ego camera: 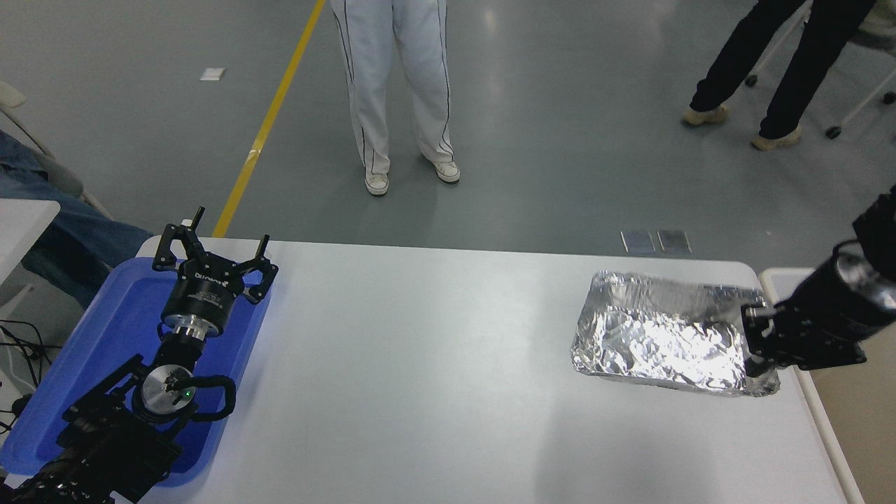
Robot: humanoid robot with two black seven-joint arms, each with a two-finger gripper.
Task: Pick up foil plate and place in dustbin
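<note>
The right tool (754, 343) grips the plate's (658, 343) right end; the bin (815, 392) lies just right.

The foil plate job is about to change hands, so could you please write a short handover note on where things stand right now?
Right gripper: shut on the right end of the foil plate, holding it lifted above the table, near the right edge.
Left gripper: open, parked over the blue tray at the lower left.
Dustbin: just past the table's right edge, partly hidden behind the right arm.
Done: plate grasped and lifted.
Left: carry it right over the dustbin and release it inside.
</note>
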